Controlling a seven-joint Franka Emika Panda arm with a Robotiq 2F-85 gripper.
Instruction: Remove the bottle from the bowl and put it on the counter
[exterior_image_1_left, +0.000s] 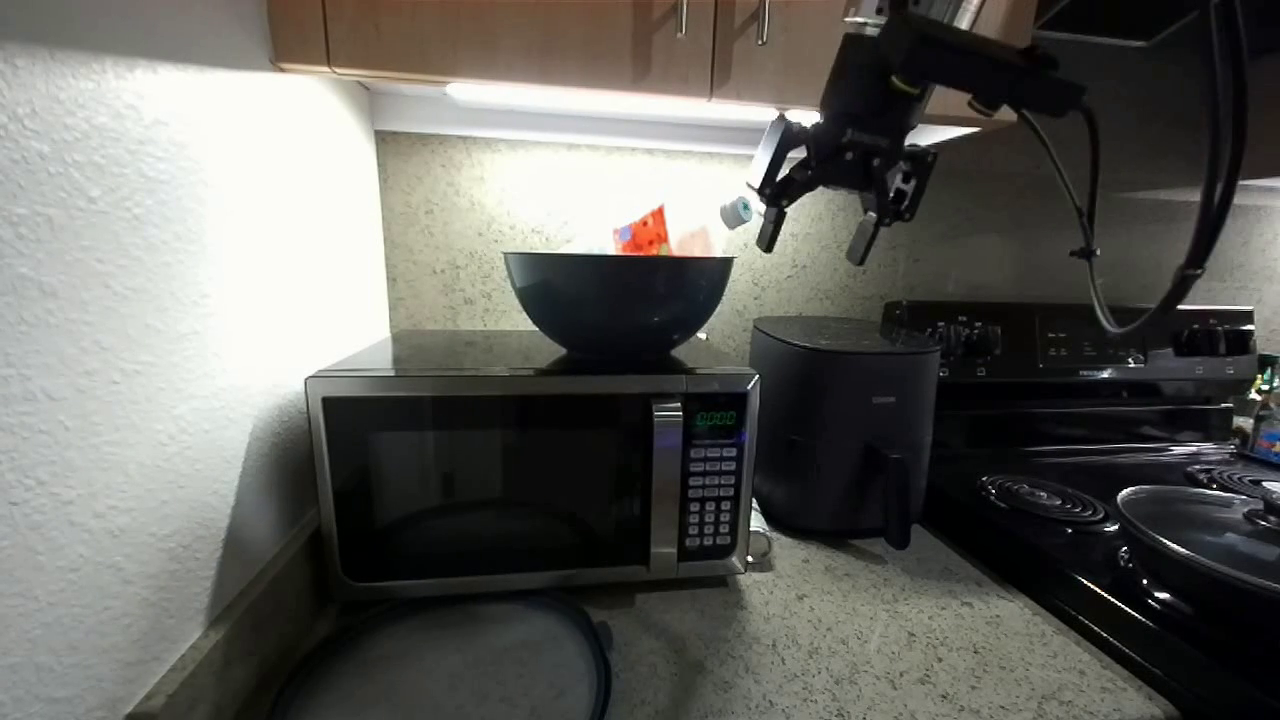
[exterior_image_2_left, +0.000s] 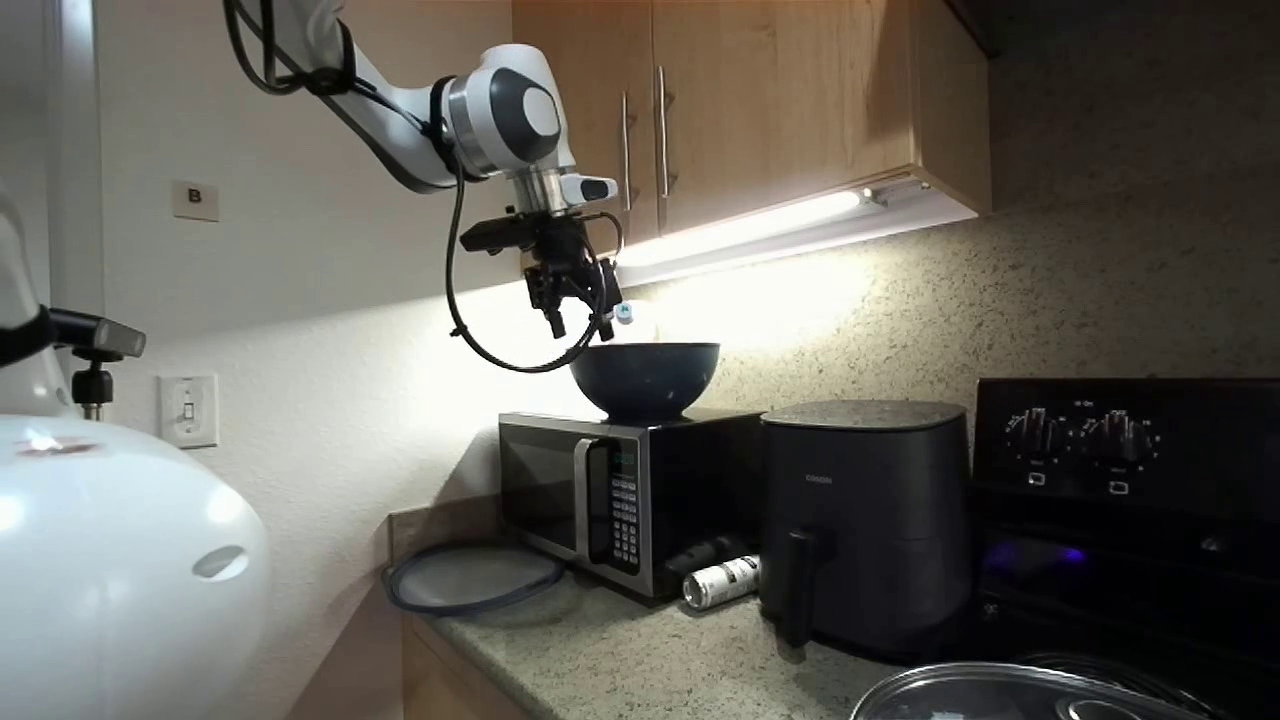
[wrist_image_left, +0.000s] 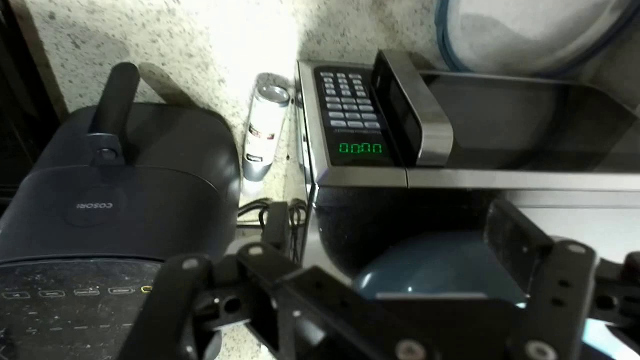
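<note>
The clear bottle (exterior_image_1_left: 705, 228) leans in the dark bowl (exterior_image_1_left: 620, 300). A red-orange packet shows above the rim, and the bottle's white cap (exterior_image_1_left: 736, 212) sticks out past the rim toward the gripper. The cap also shows in an exterior view (exterior_image_2_left: 624, 312). The bowl sits on the microwave; its side shows in the wrist view (wrist_image_left: 440, 265). My gripper (exterior_image_1_left: 815, 237) is open and empty, pointing down beside the cap, above the microwave's right end. Its fingers are wide apart in the wrist view (wrist_image_left: 395, 235). The bottle's lower part is hidden inside the bowl. The speckled counter (exterior_image_1_left: 850, 620) lies below.
The microwave (exterior_image_1_left: 500, 480) stands against the left wall. A black air fryer (exterior_image_1_left: 840, 430) is beside it, with a can (exterior_image_2_left: 720, 582) lying between them. A blue-rimmed lid (exterior_image_1_left: 603, 650) lies in front. Cabinets (exterior_image_1_left: 520, 40) hang above; a stove (exterior_image_1_left: 1060, 440) is at right.
</note>
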